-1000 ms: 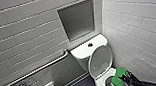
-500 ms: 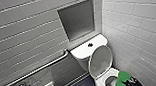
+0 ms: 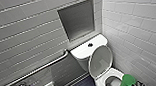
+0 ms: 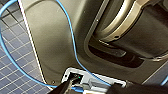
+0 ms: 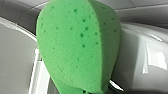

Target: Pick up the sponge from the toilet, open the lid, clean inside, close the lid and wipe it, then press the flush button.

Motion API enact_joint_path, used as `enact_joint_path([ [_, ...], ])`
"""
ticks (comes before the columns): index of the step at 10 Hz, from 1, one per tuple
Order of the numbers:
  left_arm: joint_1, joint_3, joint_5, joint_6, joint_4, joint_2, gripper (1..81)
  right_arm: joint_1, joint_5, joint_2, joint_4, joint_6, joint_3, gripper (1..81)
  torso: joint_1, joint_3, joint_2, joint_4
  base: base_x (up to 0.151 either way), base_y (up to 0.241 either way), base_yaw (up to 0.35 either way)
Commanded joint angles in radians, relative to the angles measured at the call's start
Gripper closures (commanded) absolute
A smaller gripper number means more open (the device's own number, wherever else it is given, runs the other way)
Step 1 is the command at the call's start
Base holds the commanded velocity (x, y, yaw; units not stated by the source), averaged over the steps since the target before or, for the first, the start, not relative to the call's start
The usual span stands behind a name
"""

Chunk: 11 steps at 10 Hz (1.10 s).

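Sponge (image 3: 127, 80), porous green, squeezed tight in jaws of right gripper (image 3: 135, 83), over glossy toilet (image 3: 82, 52); oval lid (image 3: 100, 60) raised

The sponge (image 5: 77, 47) is matt green foam, rough and pitted with small pores. The toilet (image 3: 87, 50), lower right in the head view, is smooth, glossy white ceramic, its lid (image 3: 100, 60) equally shiny. The rail (image 3: 39, 68), lower left, looks like polished metal. The wall tiles (image 3: 23, 35) have a soft sheen.

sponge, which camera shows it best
The right wrist view: the sponge is large and close, pores visible. In the head view it is a small green patch by the toilet bowl. The left wrist view faces a blue cable and floor tiles.
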Motion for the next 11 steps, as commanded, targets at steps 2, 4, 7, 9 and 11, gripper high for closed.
enact_joint_path([
  [2, 0.012, -0.006, 0.088, 0.007, 0.000, -0.004, 1.0, -0.022, 0.062, -0.179, 0.013, 0.013, 0.145, 81.1, 0.000, 0.000, 0.000, 0.000, 0.000, 0.000, 0.000],
  [4, 0.011, -0.006, 0.088, 0.007, 0.001, -0.001, 1.0, -0.111, 0.128, -0.173, 0.021, 0.013, 0.134, 81.1, 0.000, 0.000, 0.000, 0.000, 0.000, 0.000, 0.000],
  [7, 0.011, -0.004, 0.088, 0.008, 0.004, 0.005, 1.0, -0.208, 0.190, -0.141, 0.022, 0.013, 0.122, 81.1, 0.000, 0.000, 0.000, 0.000, 0.000, 0.000, 0.000],
  [9, 0.011, -0.004, 0.088, 0.008, 0.007, 0.010, 1.0, -0.264, 0.246, -0.145, 0.027, 0.013, 0.147, 81.1, 0.000, 0.000, 0.000, 0.000, 0.000, 0.000, 0.000],
  [11, 0.012, -0.004, 0.087, 0.008, 0.009, 0.013, 1.0, -0.324, 0.290, -0.144, 0.013, 0.007, 0.188, 81.1, 0.000, 0.000, 0.000, 0.000, 0.000, 0.000, 0.000],
])
